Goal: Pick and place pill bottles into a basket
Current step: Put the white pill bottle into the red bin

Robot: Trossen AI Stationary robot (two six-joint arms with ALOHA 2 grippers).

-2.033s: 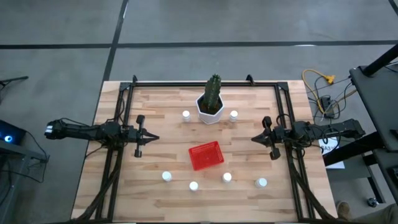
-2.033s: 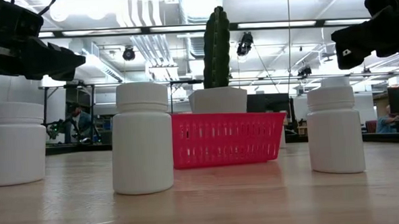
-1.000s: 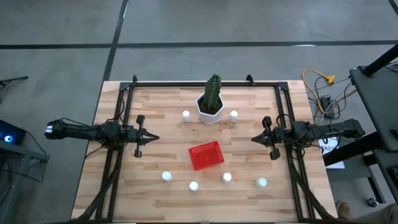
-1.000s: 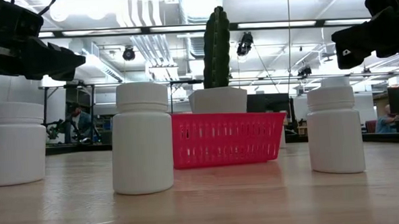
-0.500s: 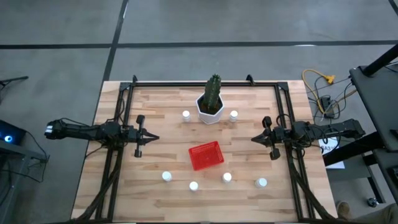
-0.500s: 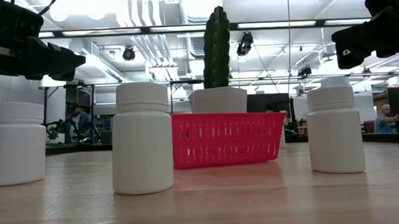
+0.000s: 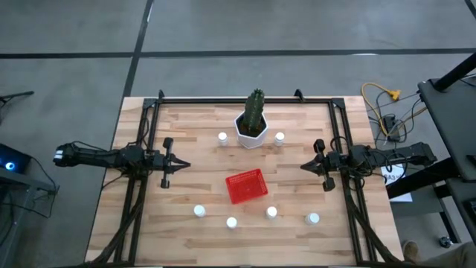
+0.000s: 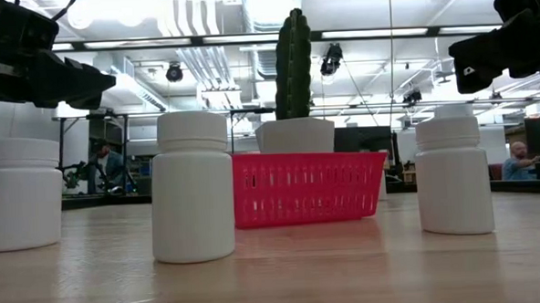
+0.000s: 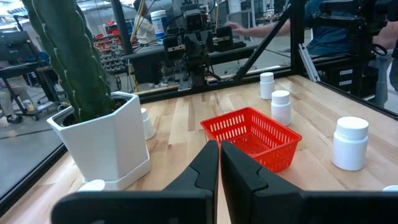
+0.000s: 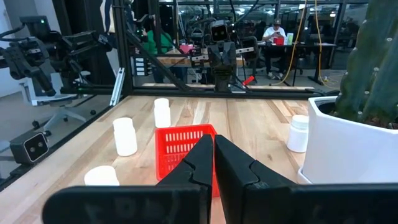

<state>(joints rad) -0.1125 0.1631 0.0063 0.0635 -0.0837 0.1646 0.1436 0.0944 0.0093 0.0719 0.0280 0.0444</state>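
Several white pill bottles stand upright on their bases on the wooden table: two by the cactus pot point(image 7: 222, 137) point(image 7: 280, 138), the others in a row near the front edge point(image 7: 199, 211) point(image 7: 231, 222) point(image 7: 271, 213) point(image 7: 312, 219). The red basket point(image 7: 246, 186) sits on the table's middle, with nothing in it that shows. My left gripper point(image 7: 186, 165) hovers level at the table's left side, shut and holding nothing. My right gripper point(image 7: 303, 167) hovers level at the right side, likewise shut. Both point at the basket point(image 9: 252, 134) point(image 10: 183, 149) from a distance.
A white hexagonal pot with a green cactus point(image 7: 252, 128) stands at the far middle, between the two far bottles. A black metal frame point(image 7: 245, 99) runs along the table's far, left and right edges. Bare wood lies between each gripper and the basket.
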